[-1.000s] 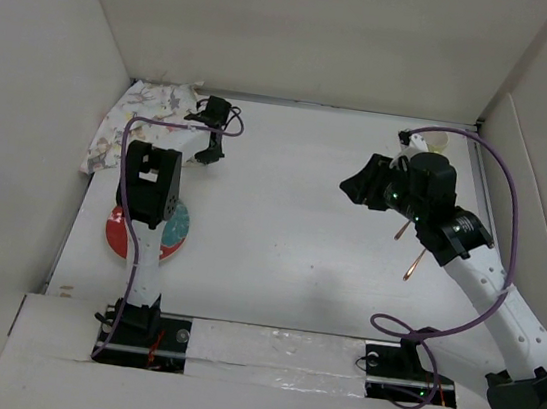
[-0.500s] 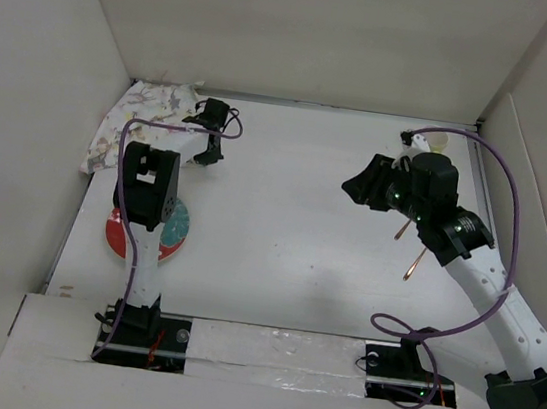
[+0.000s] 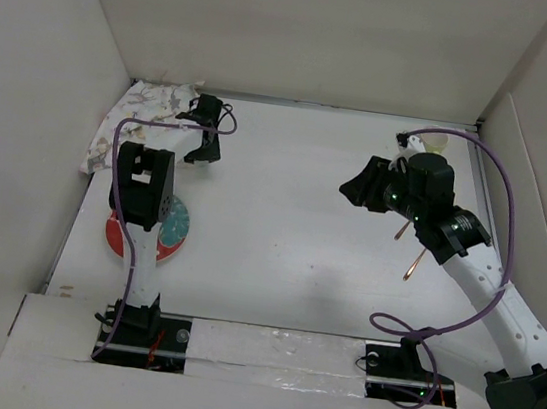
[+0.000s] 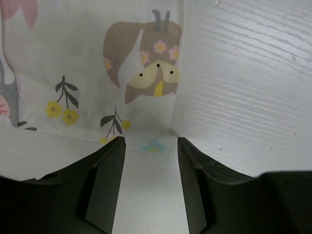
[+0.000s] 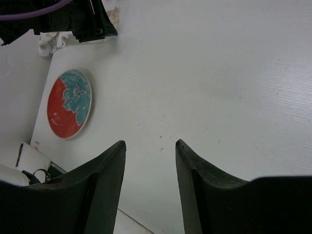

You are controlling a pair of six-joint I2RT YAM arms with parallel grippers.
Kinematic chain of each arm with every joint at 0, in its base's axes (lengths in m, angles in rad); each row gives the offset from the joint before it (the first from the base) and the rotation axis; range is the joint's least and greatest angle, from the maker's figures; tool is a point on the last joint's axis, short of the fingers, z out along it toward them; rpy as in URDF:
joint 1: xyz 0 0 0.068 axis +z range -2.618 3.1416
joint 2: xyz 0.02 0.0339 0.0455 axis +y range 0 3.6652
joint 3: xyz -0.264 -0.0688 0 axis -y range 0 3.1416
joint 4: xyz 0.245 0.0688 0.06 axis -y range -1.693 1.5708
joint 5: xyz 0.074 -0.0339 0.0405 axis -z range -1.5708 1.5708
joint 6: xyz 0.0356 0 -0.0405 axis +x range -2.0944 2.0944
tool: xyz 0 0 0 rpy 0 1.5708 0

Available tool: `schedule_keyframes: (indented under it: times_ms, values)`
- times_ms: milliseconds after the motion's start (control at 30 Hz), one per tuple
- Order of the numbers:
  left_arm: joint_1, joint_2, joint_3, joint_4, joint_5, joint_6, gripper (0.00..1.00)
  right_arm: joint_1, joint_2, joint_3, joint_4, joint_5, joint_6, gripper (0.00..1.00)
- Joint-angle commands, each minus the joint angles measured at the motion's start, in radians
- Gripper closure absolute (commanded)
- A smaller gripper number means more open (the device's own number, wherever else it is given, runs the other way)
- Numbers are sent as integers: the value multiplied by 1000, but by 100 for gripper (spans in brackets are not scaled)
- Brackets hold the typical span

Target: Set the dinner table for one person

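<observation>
Nearest the arm bases, a red and teal plate (image 5: 68, 103) lies flat on the dinner table (image 3: 277, 255). It is well behind the left gripper (image 4: 148, 146), and in the overhead view that arm partly hides it. Two thin copper-coloured utensils (image 3: 413, 266) lie on the table behind the right gripper (image 5: 148, 146), under its arm; I cannot tell what kind they are. The right gripper hangs over bare table with its fingers spread and nothing between them, and the plate is well apart from it, toward the left arm's side. Farther out, the left gripper sits low over the table with its fingers (image 4: 109, 161) spread, clamping nothing. The edge of a white printed cloth (image 4: 87, 73) lies just beyond its fingertips, with a fox figure straight ahead. The cloth lies mostly spread out in the far left corner. Beyond the right gripper, near the table's far edge, sits a pale round item (image 3: 437, 140).
</observation>
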Motion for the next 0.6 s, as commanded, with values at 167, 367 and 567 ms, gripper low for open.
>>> schedule_keyframes:
  times_ms: [167, 367, 567]
  values:
    - [35, 86, 57, -58, 0, 19, 65, 3, -9, 12, 31, -5, -3, 49]
    - [56, 127, 29, -60, 20, 31, 100, 3, -34, 8, 26, 24, -3, 49]
    - [-11, 58, 29, -29, 80, 33, 100, 3, -29, 15, 25, 37, -3, 49]
